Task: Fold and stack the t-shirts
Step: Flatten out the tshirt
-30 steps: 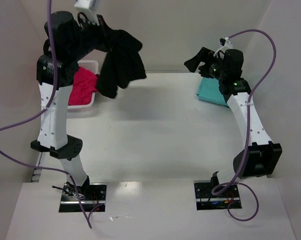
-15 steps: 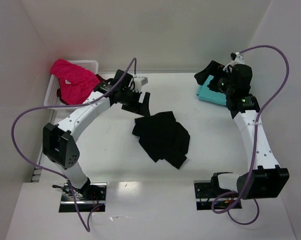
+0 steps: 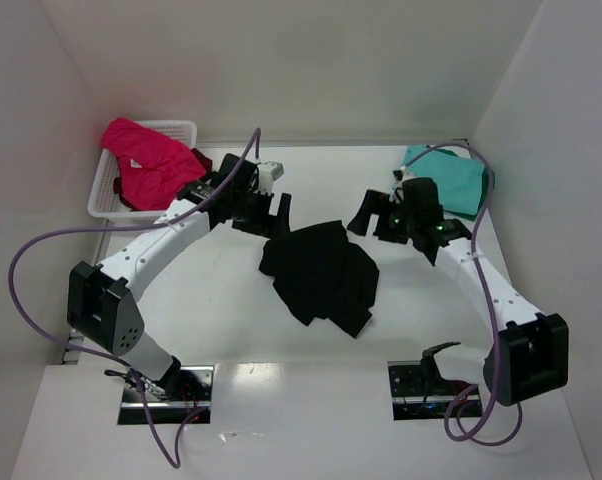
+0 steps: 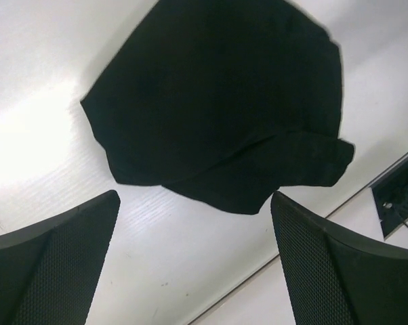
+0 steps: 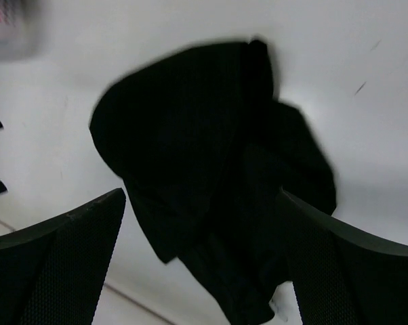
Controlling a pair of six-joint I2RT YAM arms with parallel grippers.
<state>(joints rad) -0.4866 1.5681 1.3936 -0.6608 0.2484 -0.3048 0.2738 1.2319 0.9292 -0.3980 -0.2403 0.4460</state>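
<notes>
Arms (image 3: 151,244) built from white links, black joints; purple cables (image 3: 11,272) looped off both; black fingers (image 4: 48,271) patterned with fine mesh.

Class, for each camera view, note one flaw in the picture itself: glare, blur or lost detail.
Top external: glare streak on the table near the arm bases; left wrist: washed-out bright patch left of the black t-shirt, its folds barely readable; right wrist: soft blur overall, a pale object top-left smeared beyond recognition.
</notes>
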